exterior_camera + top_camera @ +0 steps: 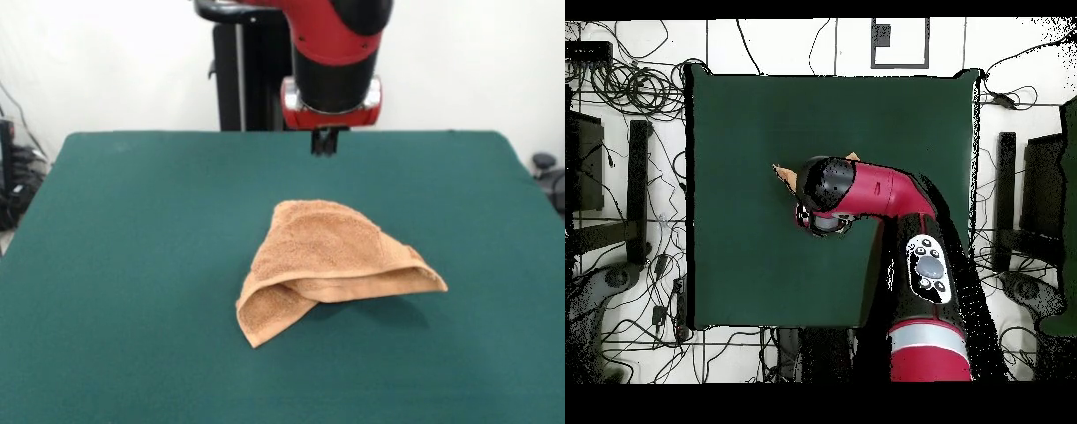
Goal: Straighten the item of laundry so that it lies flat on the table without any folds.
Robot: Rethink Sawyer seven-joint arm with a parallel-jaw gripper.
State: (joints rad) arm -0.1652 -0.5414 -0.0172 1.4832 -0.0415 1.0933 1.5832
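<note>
The orange-tan towel (331, 261) lies crumpled near the middle of the green table (132, 265). It is folded over itself into a rough triangle, with a flap tucked under at its front left. In the overhead view only small corners of the towel (784, 175) show past the arm. My gripper (324, 143) hangs below the red and black arm, raised above the table beyond the towel's far edge and apart from it. It holds nothing. In the overhead view the arm's head hides it.
The black pedestal (243, 75) stands at the table's far edge. Cables and stands (625, 100) lie on the floor around the table (745, 110). Dark gear sits by the table's sides (18, 172).
</note>
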